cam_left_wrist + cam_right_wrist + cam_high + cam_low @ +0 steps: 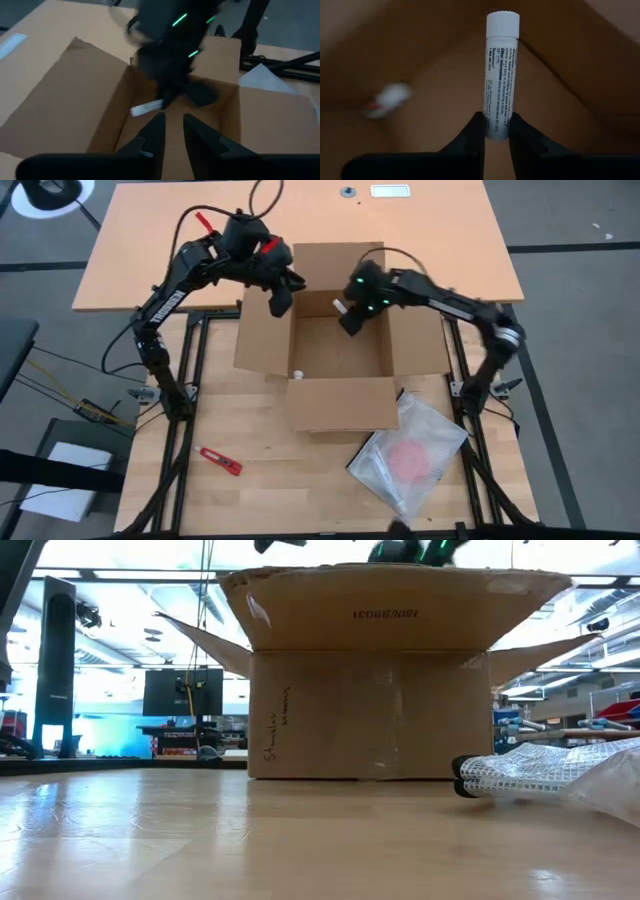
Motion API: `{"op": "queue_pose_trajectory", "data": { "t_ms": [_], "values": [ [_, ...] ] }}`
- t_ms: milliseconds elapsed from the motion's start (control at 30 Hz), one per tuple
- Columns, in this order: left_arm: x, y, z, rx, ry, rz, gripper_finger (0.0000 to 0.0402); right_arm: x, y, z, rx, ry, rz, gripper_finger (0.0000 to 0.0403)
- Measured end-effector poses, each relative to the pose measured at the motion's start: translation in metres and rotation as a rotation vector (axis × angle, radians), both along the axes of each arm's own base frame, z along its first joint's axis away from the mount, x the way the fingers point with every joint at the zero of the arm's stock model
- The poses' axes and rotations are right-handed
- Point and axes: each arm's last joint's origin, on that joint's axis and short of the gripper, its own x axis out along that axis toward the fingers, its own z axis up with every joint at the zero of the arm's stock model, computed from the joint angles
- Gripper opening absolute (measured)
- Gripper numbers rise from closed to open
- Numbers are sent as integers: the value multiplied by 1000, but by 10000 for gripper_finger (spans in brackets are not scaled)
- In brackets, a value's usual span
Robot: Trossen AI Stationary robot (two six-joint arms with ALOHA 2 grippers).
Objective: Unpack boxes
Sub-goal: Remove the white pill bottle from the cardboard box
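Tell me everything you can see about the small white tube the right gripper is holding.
The white tube is a slim cylinder with a ribbed white cap at its free end and fine black print along its side. It looks like plastic. The right gripper pinches its lower end between both fingers, over the open cardboard box, above the floor. Nothing else touches it.

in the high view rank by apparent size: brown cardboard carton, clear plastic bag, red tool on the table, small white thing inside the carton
1. Brown corrugated cardboard carton
2. Clear plastic bag with the red disc
3. Small red tool on the wooden table
4. Small white item on the carton floor, barely a speck
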Motion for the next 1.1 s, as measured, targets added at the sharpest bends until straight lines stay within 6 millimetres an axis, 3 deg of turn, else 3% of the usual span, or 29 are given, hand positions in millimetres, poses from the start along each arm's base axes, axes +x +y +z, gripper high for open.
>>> {"op": "queue_pose_trajectory", "data": {
  "t_ms": [133,267,467,567,767,933,1100],
  "values": [
    [-10,-6,8,-19,-31,21,78,-20,55,42,-5,-85,128,57],
    [-13,-7,8,-87,-35,64,78,-43,112,70,12,-123,282,57],
    [-18,-13,1,-206,30,109,78,-70,186,72,123,-102,352,57],
    [-16,-19,-1,-216,51,87,78,-82,225,57,196,-56,377,57],
    [-10,-35,-2,-225,71,29,78,-112,294,9,317,121,329,57],
    [-6,-44,-3,-223,81,20,78,-142,337,-39,409,310,249,57],
    [-5,-49,-4,-244,95,32,78,-166,365,-86,513,490,20,57]
  ]
}}
